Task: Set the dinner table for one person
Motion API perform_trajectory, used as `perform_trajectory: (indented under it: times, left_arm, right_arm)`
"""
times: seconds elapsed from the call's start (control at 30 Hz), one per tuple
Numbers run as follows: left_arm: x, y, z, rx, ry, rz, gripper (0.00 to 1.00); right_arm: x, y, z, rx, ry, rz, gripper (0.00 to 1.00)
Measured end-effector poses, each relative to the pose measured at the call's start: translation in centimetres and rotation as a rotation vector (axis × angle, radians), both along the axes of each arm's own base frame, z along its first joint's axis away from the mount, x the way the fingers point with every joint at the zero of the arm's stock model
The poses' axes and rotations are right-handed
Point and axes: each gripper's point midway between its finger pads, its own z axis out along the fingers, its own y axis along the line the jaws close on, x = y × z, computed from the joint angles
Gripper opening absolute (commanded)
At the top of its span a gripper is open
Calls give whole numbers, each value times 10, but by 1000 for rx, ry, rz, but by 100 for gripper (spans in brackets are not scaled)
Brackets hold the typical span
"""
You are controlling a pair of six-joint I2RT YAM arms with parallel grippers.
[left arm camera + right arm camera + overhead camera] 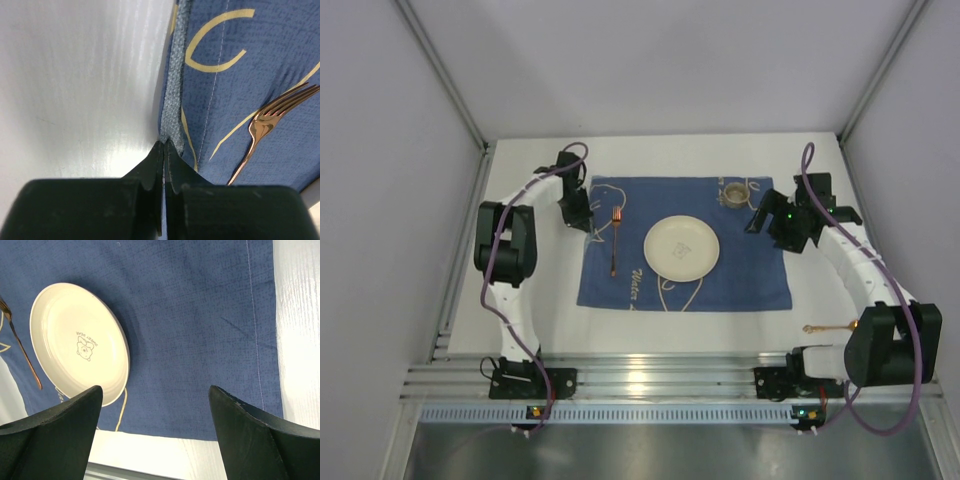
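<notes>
1. Left gripper [164, 147]: on my left wrist feed the jaws are pressed together, tips right at the hem of the placemat [225, 90]. I cannot tell whether any cloth is caught between them. From the top camera this left gripper [583, 218] sits at the mat's left edge.
2. Right gripper [155, 390]: its jaws stand wide apart with nothing between them, hovering over the right part of the placemat [190, 315]. On the top camera I see the right gripper [757, 222] near the mat's far right corner.
3. The dinner table [550, 320] is the white top under everything, and it shows as bare white on the left wrist feed [75, 75] and along the right edge of the right wrist feed [300, 315].
4. The blue placemat [750, 270] lies flat in the middle of the table between the two arms.
5. A cream plate [681, 248] rests at the mat's centre, with a small printed figure visible on the plate [75, 340].
6. A cup [735, 192] stands on the mat's far side, near the right gripper.
7. A copper-coloured fork [615, 240] lies on the mat left of the plate, tines pointing away from me [262, 125].
8. A small gold utensil [825, 328] lies on the bare table off the mat, near the right arm's base; I cannot tell its type.
</notes>
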Motion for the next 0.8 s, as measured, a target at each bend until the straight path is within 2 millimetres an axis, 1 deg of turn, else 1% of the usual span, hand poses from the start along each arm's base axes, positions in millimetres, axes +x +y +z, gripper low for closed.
perform_trajectory:
  times: [0.07, 0.13, 0.3, 0.33, 0.37, 0.4, 0.43, 0.47, 0.53, 0.63, 0.73, 0.8]
  left_arm:
    - [-1, 5, 0, -5, -3, 17, 0]
    - [-2, 15, 0, -4, -4, 42, 0]
    - [-4, 53, 1, 42, -2, 126, 0]
    - [-4, 57, 1, 49, -1, 135, 0]
    - [-4, 61, 1, 58, 0, 144, 17]
    - [-4, 64, 1, 68, 1, 147, 32]
    - [-5, 67, 1, 82, 3, 155, 41]
    - [-5, 70, 1, 99, 5, 159, 56]
    - [-6, 75, 2, 130, 8, 174, 59]
    - [-11, 81, 4, 170, 22, 193, 60]
    - [-15, 84, 11, 211, 19, 192, 57]
    - [-14, 81, 21, 231, 0, 182, 55]
  right_arm:
    - [1, 0, -1, 0, 2, 0, 88]
    - [1, 0, -1, 0, 4, 0, 87]
    - [1, 0, -3, 0, 10, 0, 88]
    - [1, 0, -3, 1, 11, -1, 88]
    - [1, 0, -3, 2, 11, -2, 88]
    - [1, 0, -3, 3, 11, -2, 88]
    - [1, 1, -3, 4, 11, -2, 87]
    - [1, 1, -3, 5, 12, -2, 87]
    - [1, 1, -3, 7, 14, -4, 87]
    - [1, 1, -4, 9, 15, -5, 87]
    - [1, 2, -3, 13, 15, -6, 88]
    - [1, 3, -3, 19, 14, -10, 87]
